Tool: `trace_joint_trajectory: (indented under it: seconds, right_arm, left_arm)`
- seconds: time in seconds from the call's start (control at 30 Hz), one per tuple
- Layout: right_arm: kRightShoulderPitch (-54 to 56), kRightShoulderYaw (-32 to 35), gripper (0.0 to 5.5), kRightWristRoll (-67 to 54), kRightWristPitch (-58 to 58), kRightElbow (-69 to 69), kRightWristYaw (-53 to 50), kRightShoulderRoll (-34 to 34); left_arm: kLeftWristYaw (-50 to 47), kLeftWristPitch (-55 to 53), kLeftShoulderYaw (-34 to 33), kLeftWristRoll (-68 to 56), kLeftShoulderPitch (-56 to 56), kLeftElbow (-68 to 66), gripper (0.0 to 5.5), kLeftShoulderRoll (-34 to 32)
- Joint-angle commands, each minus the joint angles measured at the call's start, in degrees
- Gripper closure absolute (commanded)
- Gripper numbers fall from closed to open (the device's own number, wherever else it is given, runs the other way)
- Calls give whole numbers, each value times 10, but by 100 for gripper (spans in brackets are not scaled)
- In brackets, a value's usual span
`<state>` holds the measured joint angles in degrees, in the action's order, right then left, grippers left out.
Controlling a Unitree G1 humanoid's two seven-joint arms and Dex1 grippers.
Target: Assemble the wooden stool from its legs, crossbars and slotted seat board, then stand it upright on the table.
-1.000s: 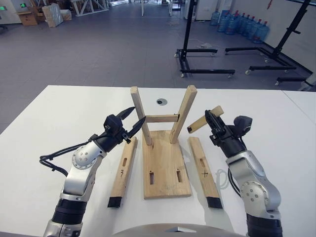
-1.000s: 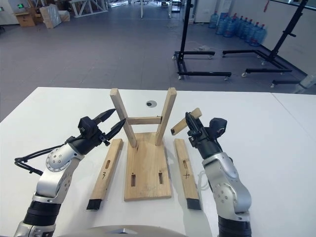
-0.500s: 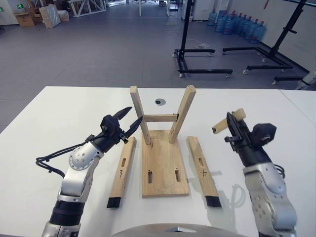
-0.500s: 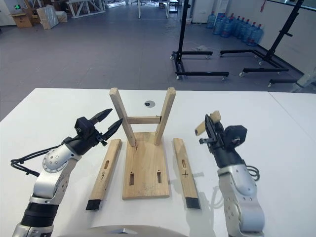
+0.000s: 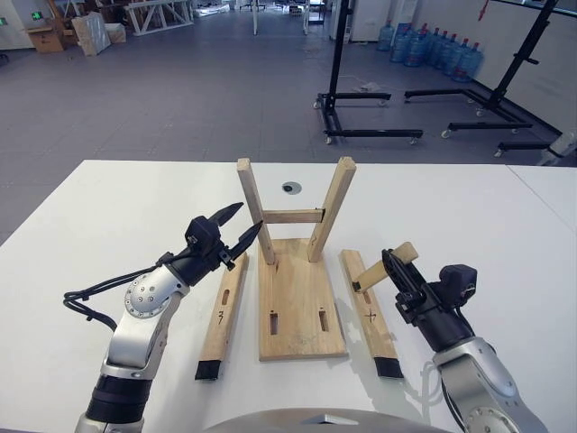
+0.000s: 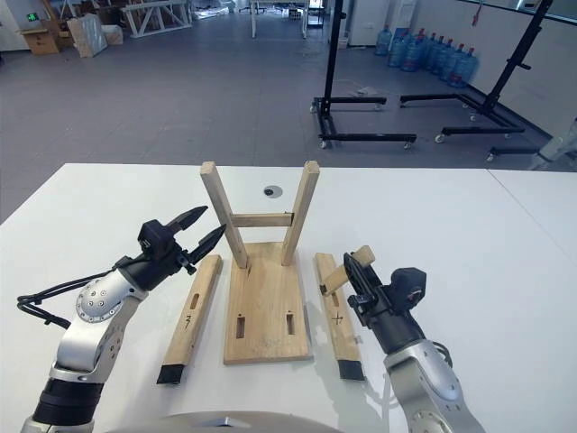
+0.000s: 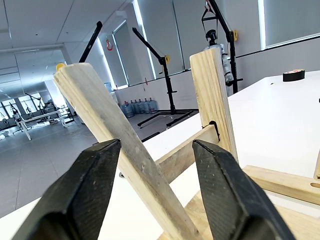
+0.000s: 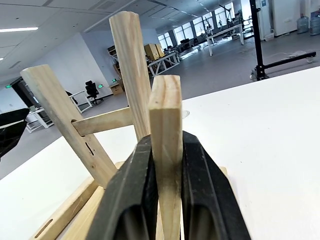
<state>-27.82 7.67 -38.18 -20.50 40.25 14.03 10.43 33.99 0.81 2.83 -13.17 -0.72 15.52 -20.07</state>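
crossbar (image 5: 374, 272) fitting seems underway: right jaws are clamping it over the loose leg (image 5: 374, 325), needing careful lining up; left jaws are gaping empty.

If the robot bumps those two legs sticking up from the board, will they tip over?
Probably not easily: the upright legs seem slotted into the seat board, and a crossbar ties them together. They look like stiff wood, so they shouldn't bend. A hard shove might slide the whole board, since it just lies flat on the smooth table.
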Motion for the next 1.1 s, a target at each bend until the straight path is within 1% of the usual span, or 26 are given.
trace_joint_trajectory:
  seconds: [0.03,0.43,0.77,1.1]
  right_arm:
    - [-13,5,512,8,9,-1,-7,-5]
    - [-12,18,512,29,23,-35,-14,-11]
    - [-18,9,512,34,34,-42,-7,-16]
    - [-3,3,512,59,38,-56,-3,-7]
  left_arm:
    - [6,-7,0,-2,0,2,288,-9]
    - [11,-9,4,-2,-1,4,288,-8]
    - [11,-9,6,-2,-6,-2,288,-6]
    - [9,-3,9,3,-16,-14,288,-2]
